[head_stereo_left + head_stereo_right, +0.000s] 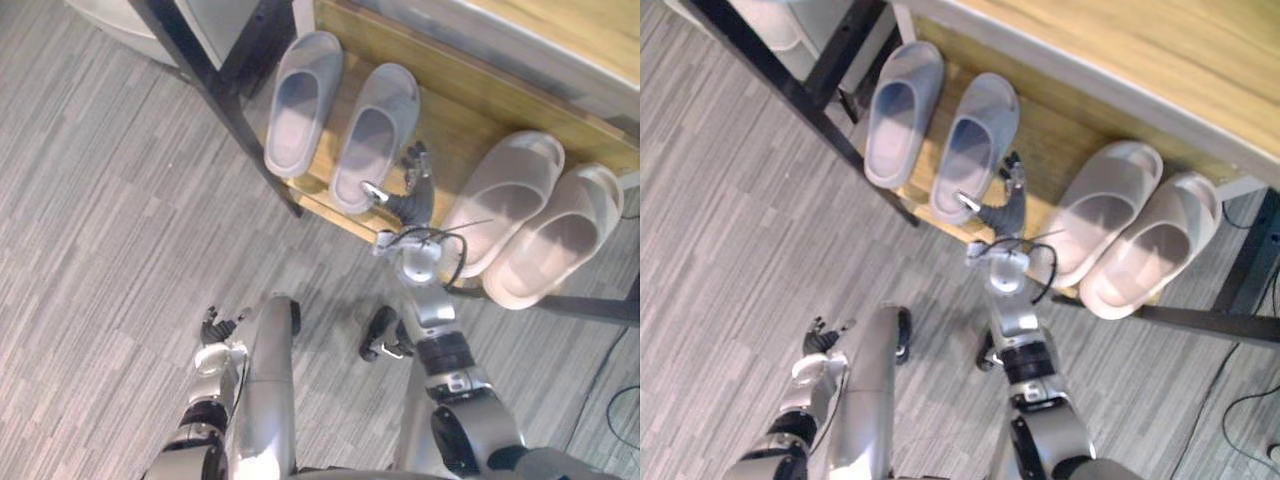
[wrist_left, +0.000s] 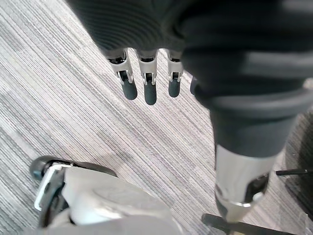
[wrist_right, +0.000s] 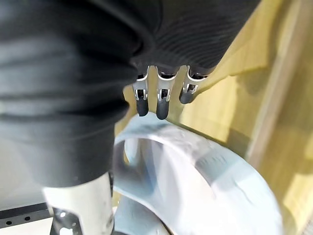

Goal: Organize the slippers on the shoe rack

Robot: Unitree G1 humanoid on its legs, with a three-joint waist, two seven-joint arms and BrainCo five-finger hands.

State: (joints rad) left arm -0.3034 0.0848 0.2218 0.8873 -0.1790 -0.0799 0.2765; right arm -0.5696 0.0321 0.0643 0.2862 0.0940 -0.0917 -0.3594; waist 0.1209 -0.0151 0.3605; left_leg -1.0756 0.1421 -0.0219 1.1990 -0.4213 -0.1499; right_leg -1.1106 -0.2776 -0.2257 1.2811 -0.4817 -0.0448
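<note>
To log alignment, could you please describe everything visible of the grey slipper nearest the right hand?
This grey slipper is a one-piece, foam-looking slide with a broad strap and open toe. It lies sole-down on the wooden shelf, toe toward the back, heel at the front edge, beside its twin. The open right hand hovers by its heel; contact is unclear.

1. Bright, even light covers the grey floor (image 1: 100,250) at the frame's left.
2. The leftmost slipper (image 1: 300,100) holds soft shade in its hollow; the wooden shelf (image 1: 470,110) is well lit.
3. The upper board (image 1: 1140,40), upper right, looks palest.
</note>
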